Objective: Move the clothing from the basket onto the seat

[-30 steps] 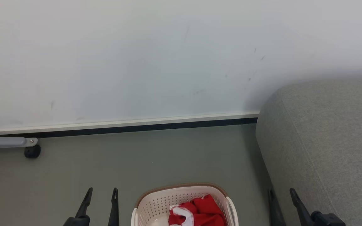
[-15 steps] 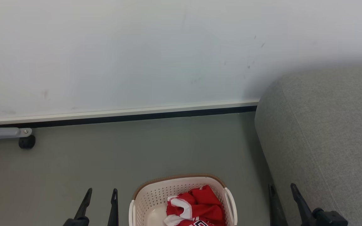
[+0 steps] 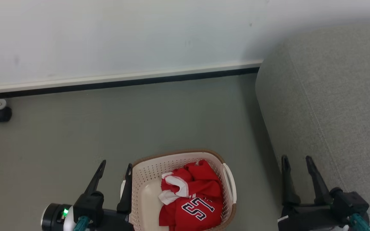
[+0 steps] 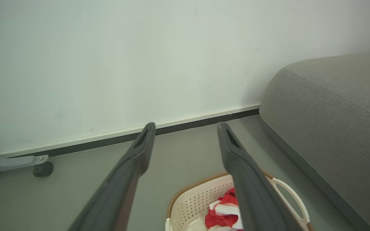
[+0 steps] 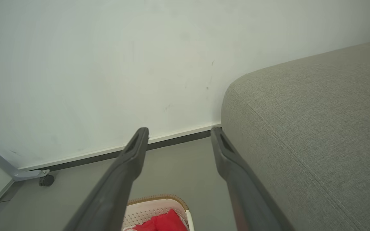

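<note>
Left tool [image 3: 116, 163] and right tool [image 3: 296, 157], spread, flank one basket [image 3: 175, 154] of clothing [image 3: 201, 189].

The smooth grey-green floor [image 3: 140, 112] carries a cream perforated plastic basket [image 3: 146, 173] at 6 o'clock, a light-grey fabric sofa [image 3: 332, 96] at 3 o'clock and a small black caster wheel [image 3: 1, 114] at 9.

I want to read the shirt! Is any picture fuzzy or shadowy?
Head view: the lettering on the clothing is sharp; a soft shadow falls on the wall beside the sofa. Left wrist view: the left gripper looks soft near the lens. Right wrist view: the right gripper likewise.
</note>
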### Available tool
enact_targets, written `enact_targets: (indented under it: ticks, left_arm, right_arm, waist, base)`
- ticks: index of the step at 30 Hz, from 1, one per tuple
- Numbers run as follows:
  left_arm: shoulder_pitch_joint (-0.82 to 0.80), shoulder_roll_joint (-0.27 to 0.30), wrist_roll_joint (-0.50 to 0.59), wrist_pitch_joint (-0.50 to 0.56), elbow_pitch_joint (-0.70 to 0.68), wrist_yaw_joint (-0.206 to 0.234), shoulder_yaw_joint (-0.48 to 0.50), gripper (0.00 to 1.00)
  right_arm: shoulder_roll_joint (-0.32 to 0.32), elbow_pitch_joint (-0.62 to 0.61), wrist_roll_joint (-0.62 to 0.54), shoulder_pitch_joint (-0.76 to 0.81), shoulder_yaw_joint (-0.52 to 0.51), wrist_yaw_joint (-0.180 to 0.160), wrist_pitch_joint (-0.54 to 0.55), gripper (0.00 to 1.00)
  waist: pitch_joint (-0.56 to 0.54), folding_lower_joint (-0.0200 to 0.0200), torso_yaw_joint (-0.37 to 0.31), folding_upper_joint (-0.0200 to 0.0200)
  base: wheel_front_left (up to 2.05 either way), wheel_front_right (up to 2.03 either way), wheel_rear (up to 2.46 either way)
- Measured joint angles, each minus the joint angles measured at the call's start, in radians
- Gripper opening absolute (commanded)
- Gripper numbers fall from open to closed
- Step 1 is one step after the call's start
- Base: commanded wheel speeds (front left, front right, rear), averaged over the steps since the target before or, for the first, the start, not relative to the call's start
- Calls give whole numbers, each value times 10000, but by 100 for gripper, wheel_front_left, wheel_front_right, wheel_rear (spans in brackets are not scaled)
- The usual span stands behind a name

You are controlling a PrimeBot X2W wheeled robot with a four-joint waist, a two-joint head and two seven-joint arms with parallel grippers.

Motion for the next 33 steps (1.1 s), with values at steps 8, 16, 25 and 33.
enact_targets:
  ticks: [8, 16, 25, 33]
  left_arm:
    - [-1073, -75, 322, 284, 508, -130, -468, 100]
    - [-2050, -171, 752, 610, 1244, -360, -920, 100]
    - [-2978, -190, 1233, 1007, 2167, -644, -1457, 100]
    - [-4034, -176, 1532, 1315, 2907, -798, -1680, 100]
  right_arm:
    - [2, -291, 0, -1205, -228, 0, -58, 100]
    - [0, -405, -31, -2429, -230, 94, -59, 100]
    - [6, -552, -69, -3336, -224, 207, -59, 100]
    - [33, -742, -63, -4099, -228, 263, -59, 100]
  waist:
    - [988, 1, -351, 0]
    - [2161, 2, -758, 1]
    - [3512, 2, -1176, 1]
    - [4717, 1, -1530, 1]
  base:
    - [0, 0, 0]
    - [0, 0, 0]
    - [0, 0, 0]
    - [0, 0, 0]
